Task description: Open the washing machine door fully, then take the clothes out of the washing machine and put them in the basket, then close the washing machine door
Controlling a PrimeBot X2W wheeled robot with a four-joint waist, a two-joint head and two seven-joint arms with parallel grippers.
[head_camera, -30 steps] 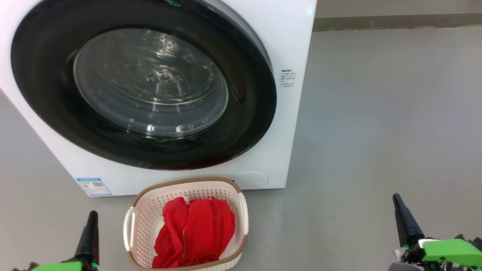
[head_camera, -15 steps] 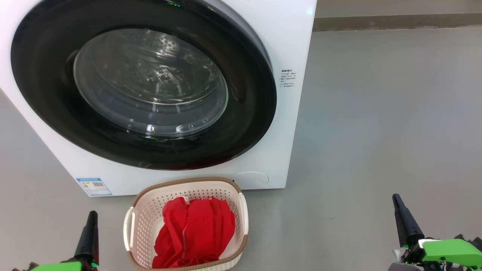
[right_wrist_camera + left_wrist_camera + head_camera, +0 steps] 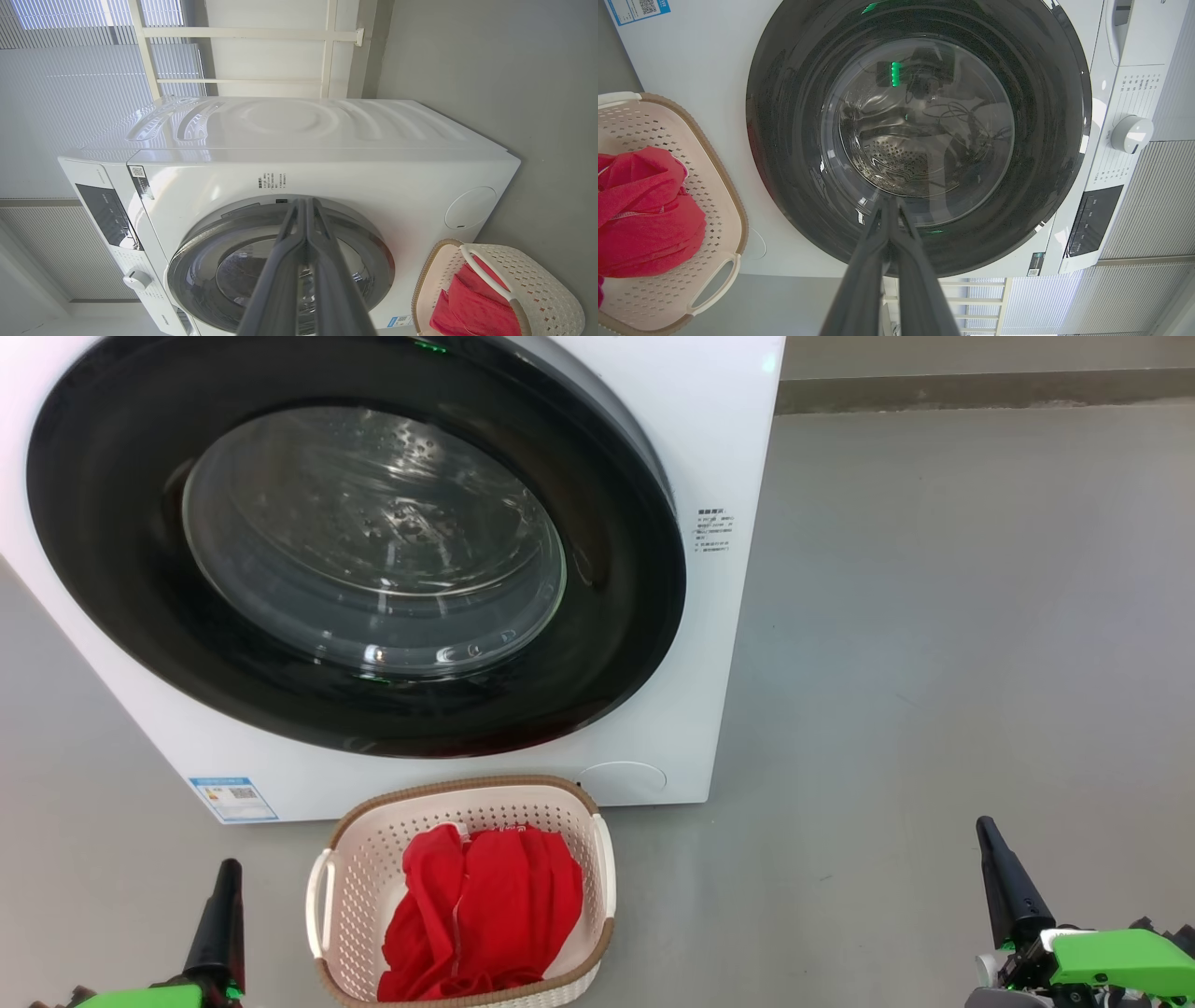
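Door [image 3: 355, 541] sits closed on washer [image 3: 719, 439]. Clothes [image 3: 485, 915] piled in basket [image 3: 369, 868], just in front of it. My left pincer [image 3: 228, 877] and right pincer [image 3: 988, 840] are both closed, empty, well clear. Task looks done, nothing left.

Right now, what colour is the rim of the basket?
The basket rim is brown, woven-look; head view shows it best.
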